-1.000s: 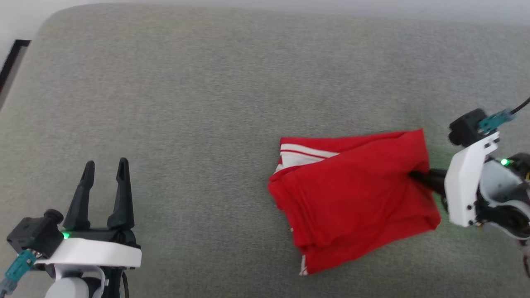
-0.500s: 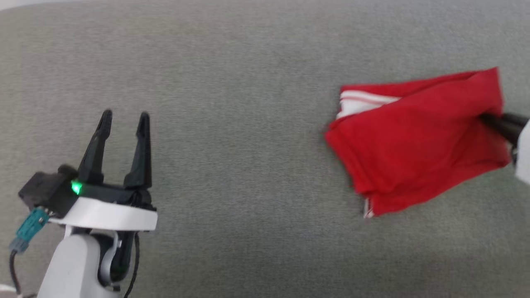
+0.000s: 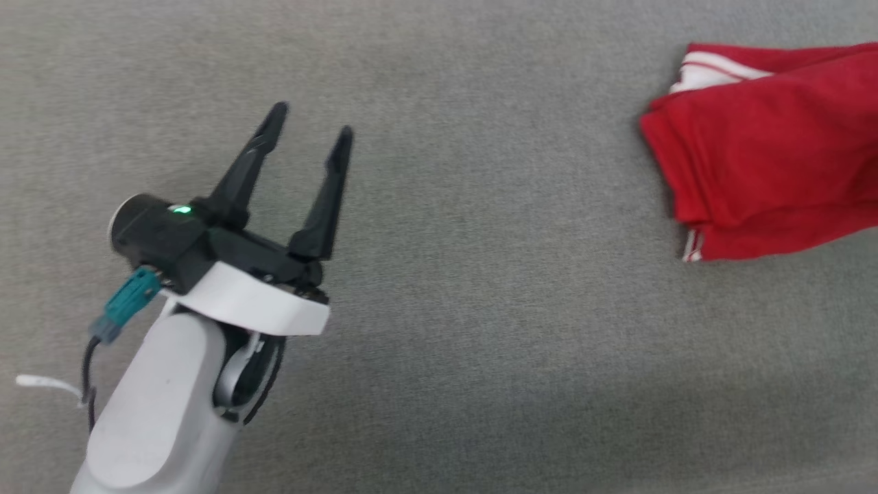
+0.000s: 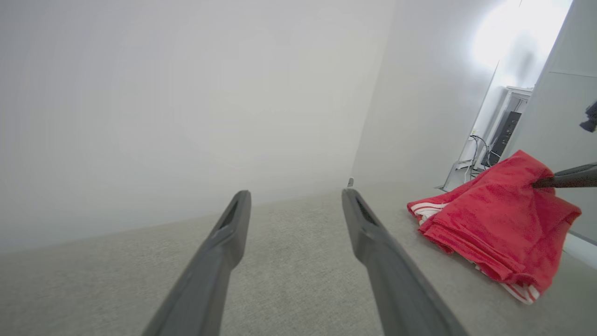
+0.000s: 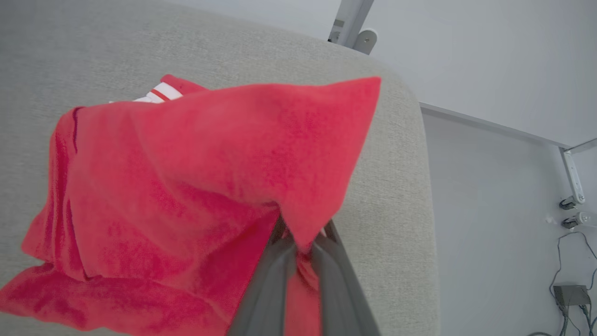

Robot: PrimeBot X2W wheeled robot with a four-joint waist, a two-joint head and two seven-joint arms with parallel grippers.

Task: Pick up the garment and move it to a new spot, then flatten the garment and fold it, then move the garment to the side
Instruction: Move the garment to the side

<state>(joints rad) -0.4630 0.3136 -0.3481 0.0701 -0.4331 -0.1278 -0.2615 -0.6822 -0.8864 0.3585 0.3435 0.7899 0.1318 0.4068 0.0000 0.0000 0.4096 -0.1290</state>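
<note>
As the head camera has swung, the folded garment (image 3: 768,151) is now seen at that view's upper right, on the grey cushion (image 3: 480,309); its edge stays clamped by the right gripper (image 5: 298,238), so the move aside is judged underway; the left gripper (image 3: 312,120) is held spread, empty.

A grey, fabric-covered worktop (image 3: 480,357) with a rounded corner carries the garment (image 3: 768,158), a red T-shirt folded into a loose bundle, white-and-red striped trim showing at one side. It lies close to that corner, one end raised off the surface.
</note>
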